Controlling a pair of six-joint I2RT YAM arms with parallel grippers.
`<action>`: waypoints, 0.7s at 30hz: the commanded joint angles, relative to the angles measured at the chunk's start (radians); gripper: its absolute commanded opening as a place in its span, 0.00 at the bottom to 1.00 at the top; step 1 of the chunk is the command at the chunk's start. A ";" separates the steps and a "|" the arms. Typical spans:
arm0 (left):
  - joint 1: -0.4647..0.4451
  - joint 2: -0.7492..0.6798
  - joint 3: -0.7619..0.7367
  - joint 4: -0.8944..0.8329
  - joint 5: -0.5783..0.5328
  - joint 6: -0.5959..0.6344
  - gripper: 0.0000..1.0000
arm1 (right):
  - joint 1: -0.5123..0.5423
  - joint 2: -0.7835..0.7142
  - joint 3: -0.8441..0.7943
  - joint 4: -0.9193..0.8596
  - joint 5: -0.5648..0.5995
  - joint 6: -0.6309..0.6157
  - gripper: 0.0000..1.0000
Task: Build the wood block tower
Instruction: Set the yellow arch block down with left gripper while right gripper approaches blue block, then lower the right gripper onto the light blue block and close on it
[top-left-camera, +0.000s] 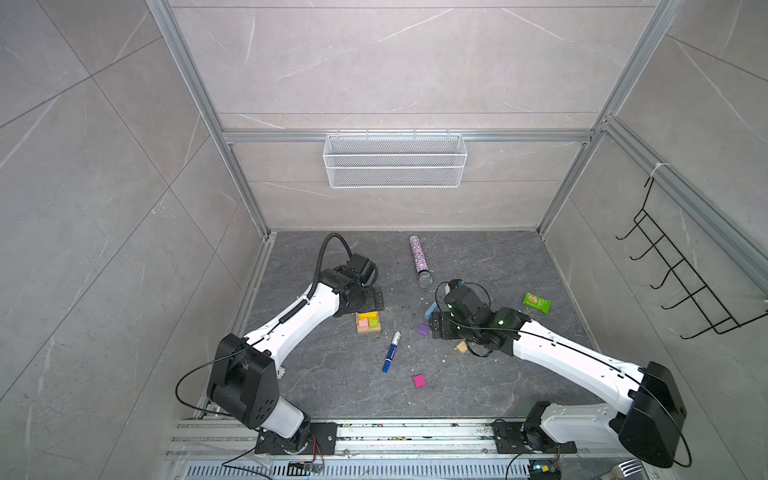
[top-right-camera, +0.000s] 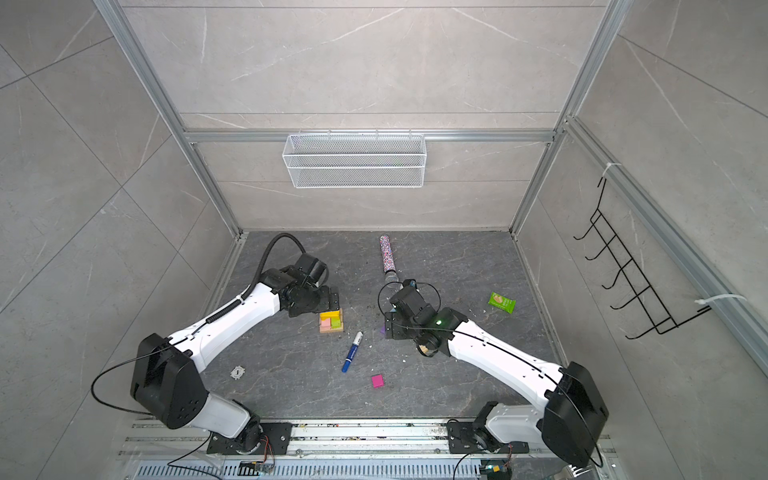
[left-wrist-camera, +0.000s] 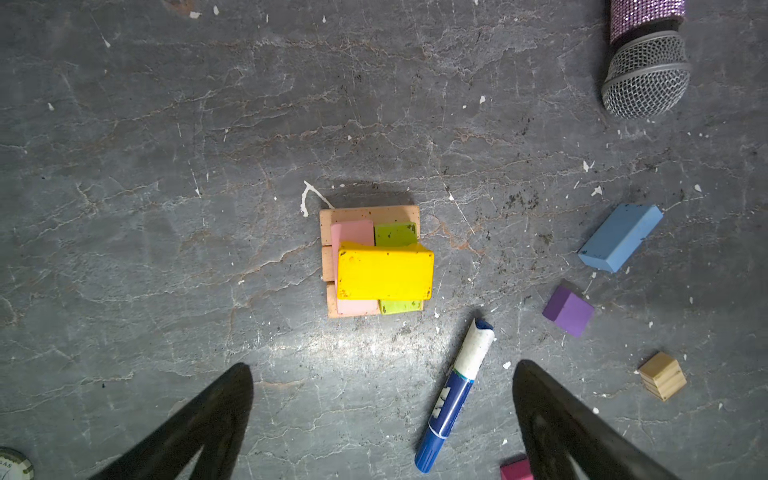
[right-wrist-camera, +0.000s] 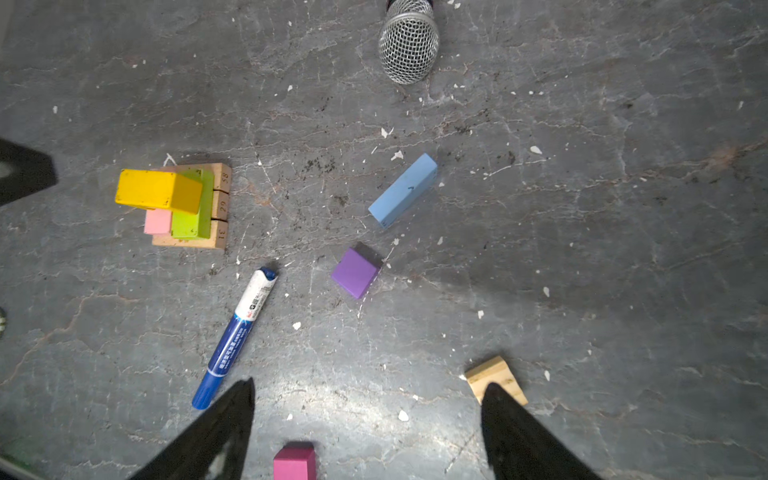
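Note:
The tower (top-left-camera: 368, 322) stands left of centre in both top views: tan bars at the bottom, a pink and a lime-green block on them, a yellow arch (left-wrist-camera: 384, 272) lying across the top. My left gripper (left-wrist-camera: 383, 368) hangs open and empty above it. Loose blocks lie on the floor: light-blue (right-wrist-camera: 403, 191), purple (right-wrist-camera: 356, 272), magenta (right-wrist-camera: 294, 463) and a tan cube (right-wrist-camera: 490, 372). My right gripper (right-wrist-camera: 370, 384) is open over them with nothing between its fingers. One fingertip (right-wrist-camera: 492, 392) covers part of the tan cube.
A blue-and-white marker pen (top-left-camera: 392, 352) lies between tower and magenta block (top-left-camera: 419, 380). A glittery microphone-like tube (top-left-camera: 419, 259) lies at the back, a green packet (top-left-camera: 537, 301) at the right, a bottle cap (top-right-camera: 237, 372) front left. A wire basket (top-left-camera: 395, 160) hangs on the back wall.

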 joint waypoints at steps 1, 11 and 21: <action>0.003 -0.071 -0.036 -0.044 0.026 0.022 1.00 | -0.035 0.074 0.043 0.024 -0.007 0.048 0.75; 0.003 -0.214 -0.142 -0.080 0.026 0.018 1.00 | -0.091 0.290 0.154 0.076 -0.035 0.119 0.59; 0.002 -0.287 -0.229 -0.086 0.024 0.003 1.00 | -0.161 0.441 0.204 0.125 -0.063 0.191 0.53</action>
